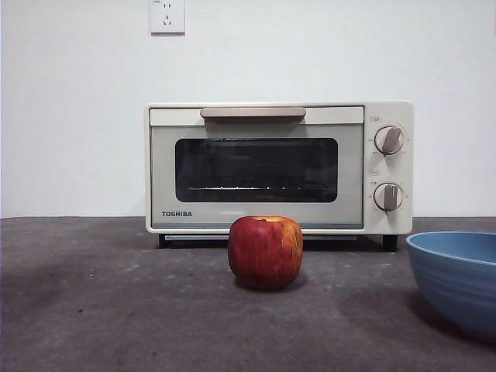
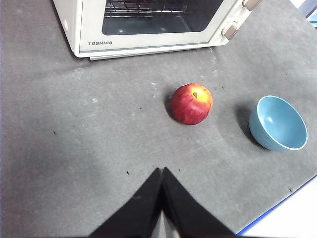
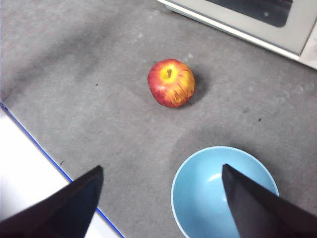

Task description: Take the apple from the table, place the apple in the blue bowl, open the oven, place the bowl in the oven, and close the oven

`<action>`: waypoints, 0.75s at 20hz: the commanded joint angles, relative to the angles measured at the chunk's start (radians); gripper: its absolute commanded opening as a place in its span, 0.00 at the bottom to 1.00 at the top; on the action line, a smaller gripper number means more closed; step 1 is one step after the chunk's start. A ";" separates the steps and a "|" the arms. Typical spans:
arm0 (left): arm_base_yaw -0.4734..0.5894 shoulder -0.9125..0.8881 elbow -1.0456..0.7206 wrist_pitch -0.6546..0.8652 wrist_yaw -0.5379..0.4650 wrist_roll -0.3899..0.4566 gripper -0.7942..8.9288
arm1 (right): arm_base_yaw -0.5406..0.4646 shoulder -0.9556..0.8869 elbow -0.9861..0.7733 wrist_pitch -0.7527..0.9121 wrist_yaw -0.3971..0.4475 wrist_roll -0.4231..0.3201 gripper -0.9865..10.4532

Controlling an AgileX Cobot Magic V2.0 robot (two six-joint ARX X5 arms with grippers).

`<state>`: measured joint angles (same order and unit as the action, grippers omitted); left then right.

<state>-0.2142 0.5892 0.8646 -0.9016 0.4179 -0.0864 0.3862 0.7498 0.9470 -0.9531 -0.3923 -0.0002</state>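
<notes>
Left gripper closed, right gripper spread; blue bowl cropped.

The left gripper hangs above the table, jaws pressed together. The right gripper hangs high too, jaws spread wide.

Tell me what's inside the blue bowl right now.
Nothing: the blue bowl shows a bare interior. The apple sits apart on the table. The right gripper's open jaw covers much of the bowl's right side in the right wrist view.
</notes>
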 commanded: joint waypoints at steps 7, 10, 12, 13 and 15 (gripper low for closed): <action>-0.003 0.006 0.018 0.009 0.001 0.019 0.09 | 0.055 0.145 0.017 0.100 0.000 0.042 0.46; -0.003 0.006 0.018 0.011 0.001 0.019 0.09 | 0.110 0.234 0.018 0.218 0.000 0.088 0.46; -0.003 0.006 0.018 0.011 0.001 0.019 0.09 | 0.145 0.302 0.019 0.303 0.007 0.115 0.46; -0.003 0.006 0.018 0.011 0.001 0.019 0.09 | 0.165 0.342 0.025 0.335 0.016 0.128 0.46; -0.003 0.006 0.018 0.011 0.002 0.019 0.09 | 0.208 0.452 0.067 0.372 0.062 0.132 0.47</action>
<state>-0.2142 0.5892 0.8646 -0.9001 0.4179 -0.0856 0.5842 1.1812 0.9909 -0.5938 -0.3344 0.1135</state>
